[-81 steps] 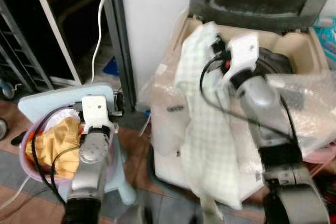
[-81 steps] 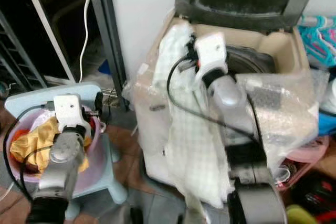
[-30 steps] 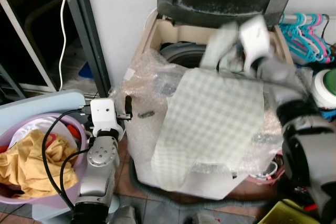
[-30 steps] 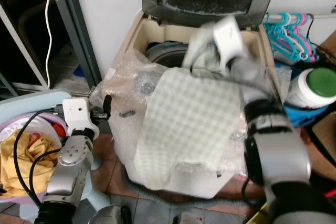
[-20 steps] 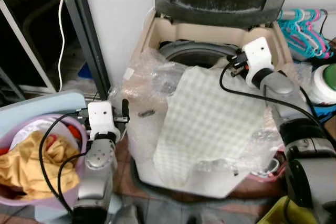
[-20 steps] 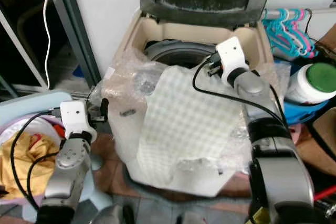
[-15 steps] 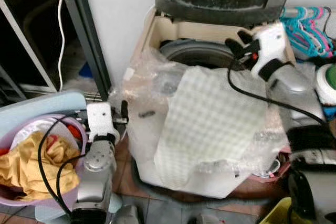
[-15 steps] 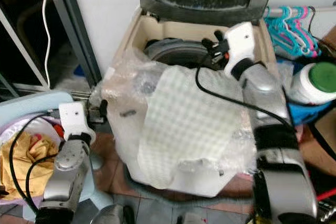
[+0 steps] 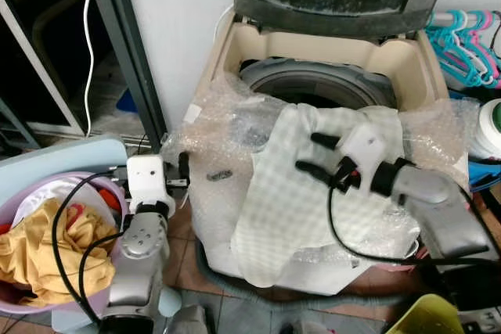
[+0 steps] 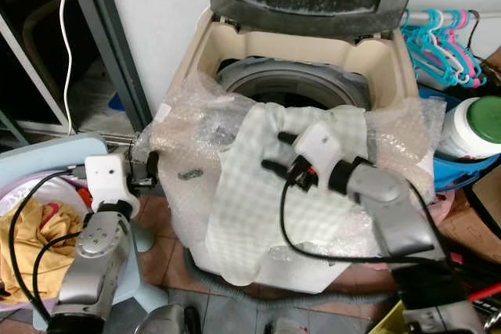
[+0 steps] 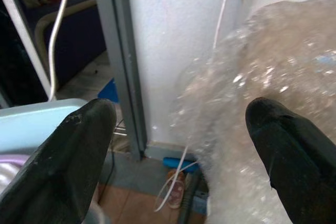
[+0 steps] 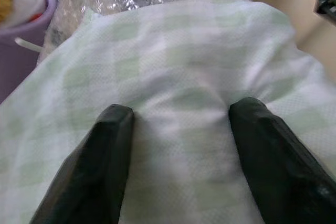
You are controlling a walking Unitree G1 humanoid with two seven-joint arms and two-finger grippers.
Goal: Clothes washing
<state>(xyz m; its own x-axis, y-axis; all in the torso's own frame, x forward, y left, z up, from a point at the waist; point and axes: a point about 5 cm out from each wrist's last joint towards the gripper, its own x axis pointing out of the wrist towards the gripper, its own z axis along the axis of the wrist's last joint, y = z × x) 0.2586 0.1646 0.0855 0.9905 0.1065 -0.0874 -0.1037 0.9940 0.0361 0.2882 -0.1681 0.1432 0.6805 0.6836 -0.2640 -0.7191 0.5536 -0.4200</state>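
Your right gripper (image 9: 316, 152) hovers w/ fingers spread over the pale green checked cloth (image 9: 290, 201) draped off the beige top-load washing machine (image 9: 407, 64). Left gripper (image 11: 178, 129) also spread, idle beside the bubble wrap (image 9: 227, 127).

- a bunch of teal and pink hangers (image 9: 462, 41) hangs on a rail to the right.
- a white jar with a green lid (image 10: 468, 138) stands just below the hangers.
- a white cord (image 9: 88, 37) hangs down in the dark doorway on the left.
- a grey door frame (image 9: 129, 52) stands beside a white wall (image 9: 184, 29).
- the floor (image 9: 182, 232) has brown tiles.
- a yellow thing (image 9: 430, 320) pokes in at the bottom right corner.
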